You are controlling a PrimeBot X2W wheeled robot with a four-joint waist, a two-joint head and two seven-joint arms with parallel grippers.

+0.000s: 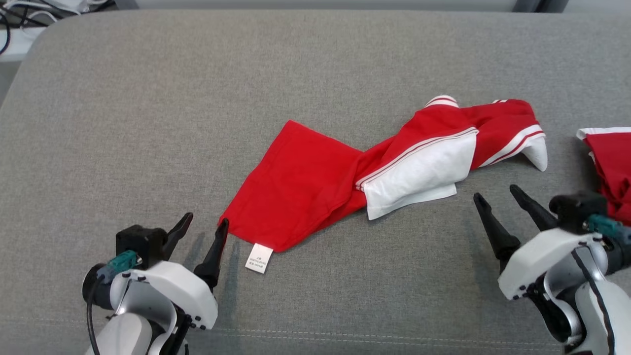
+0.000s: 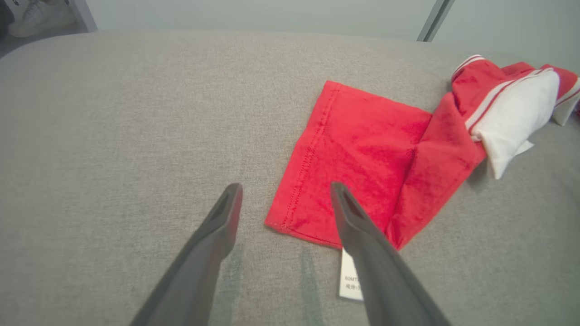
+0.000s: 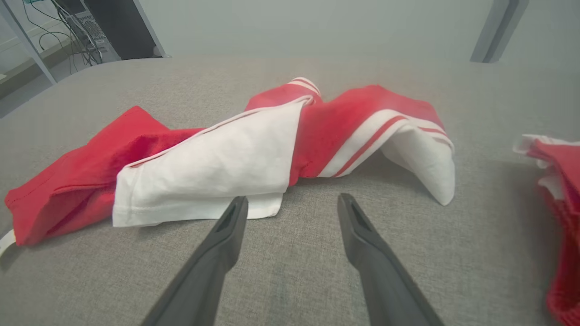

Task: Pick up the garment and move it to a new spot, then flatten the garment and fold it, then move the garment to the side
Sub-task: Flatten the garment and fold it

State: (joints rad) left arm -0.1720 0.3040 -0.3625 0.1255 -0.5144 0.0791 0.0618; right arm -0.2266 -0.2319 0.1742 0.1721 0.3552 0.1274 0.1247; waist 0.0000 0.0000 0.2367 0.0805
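Note:
A red and white garment [image 1: 345, 172] lies crumpled and twisted across the middle of the grey cushion [image 1: 148, 123], its red lower part flat at the left and white sleeves bunched at the right. A white care label [image 1: 259, 258] sticks out at its near corner. My left gripper [image 1: 205, 222] is open just left of that red corner [image 2: 281, 222], with nothing between its fingers. My right gripper [image 1: 495, 192] is open and empty a little near of the white sleeve [image 3: 204, 176]. In the right wrist view the garment [image 3: 326, 122] lies just beyond the fingertips [image 3: 238, 203].
A second red and white cloth [image 1: 609, 162] lies at the right edge of the cushion, close to my right wrist, also seen as a red heap [image 3: 559, 190]. Cables and a desk frame [image 3: 68, 31] stand beyond the cushion's far left.

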